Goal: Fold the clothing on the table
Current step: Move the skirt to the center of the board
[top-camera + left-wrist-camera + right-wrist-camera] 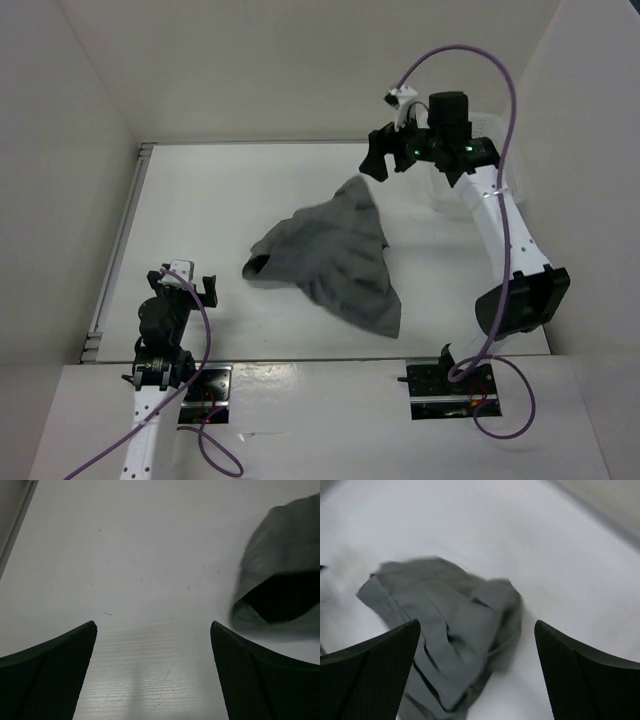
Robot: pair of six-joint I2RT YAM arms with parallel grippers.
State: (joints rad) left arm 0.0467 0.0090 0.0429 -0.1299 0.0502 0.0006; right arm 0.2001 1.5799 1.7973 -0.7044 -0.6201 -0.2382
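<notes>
The white table (200,220) sits inside plain white walls. I see the clothing (335,255) crumpled in a heap near its middle. My right gripper (378,162) hangs above the heap's far end, jaws spread, holding nothing. My left gripper (186,284) hovers over the table at near left, spread wide too, apart from the clothing.

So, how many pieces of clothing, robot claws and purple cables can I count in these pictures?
Pieces of clothing: 1
Claws: 2 (left claw, right claw)
Purple cables: 2 (left cable, right cable)
Total: 5
</notes>
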